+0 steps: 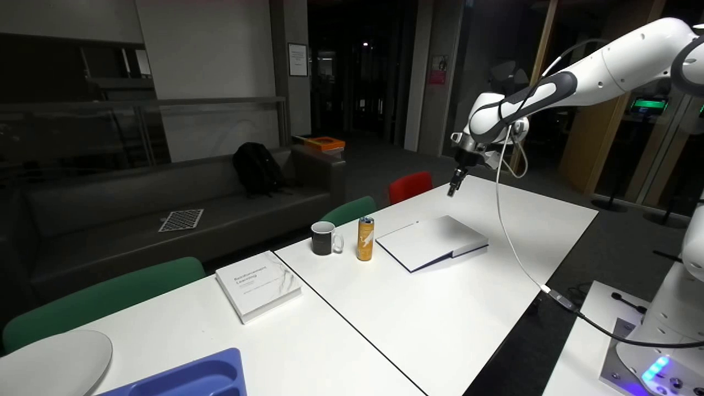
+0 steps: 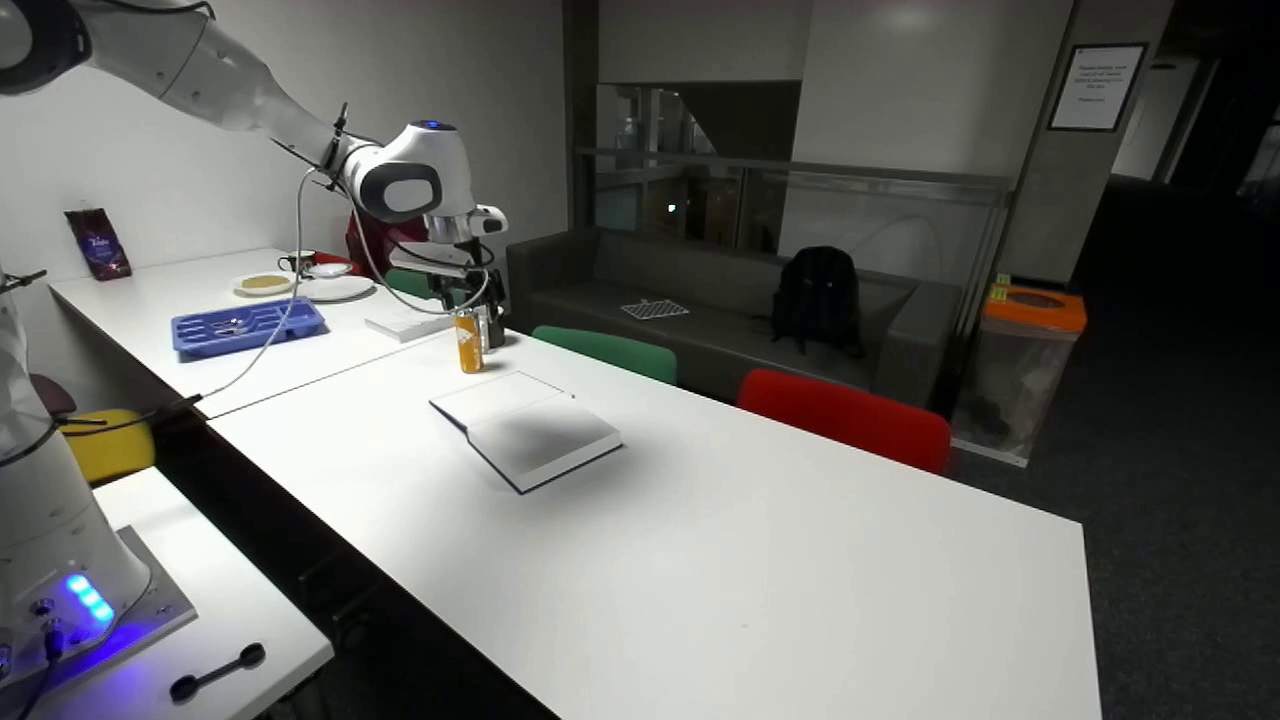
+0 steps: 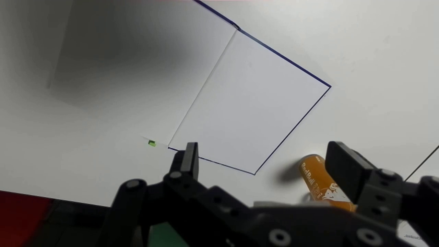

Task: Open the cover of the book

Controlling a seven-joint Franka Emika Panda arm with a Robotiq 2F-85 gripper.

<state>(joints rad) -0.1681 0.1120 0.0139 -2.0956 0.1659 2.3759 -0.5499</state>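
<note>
In your wrist view, the book (image 3: 192,68) lay open ahead of the claw (image 3: 262,147), with its cover (image 3: 250,99) spread toward the orange can (image 3: 319,180); the claw's jaws stood wide apart and held nothing. In an exterior view, the bench (image 2: 800,560) stretched broadly from the book to its edge. In an exterior view, your arm (image 1: 599,77) was extended, the claw slanted downward, apart from the book.

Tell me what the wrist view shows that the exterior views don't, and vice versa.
Only the wrist view: readable Red Bull lettering on the orange can, and the green colour of a small mark by the book.
Only the exterior views: the blue tray, the backpack, the sofa and the robot's white arm.
Shared by all: the book with its cover opened, the orange can and the gripper.
</note>
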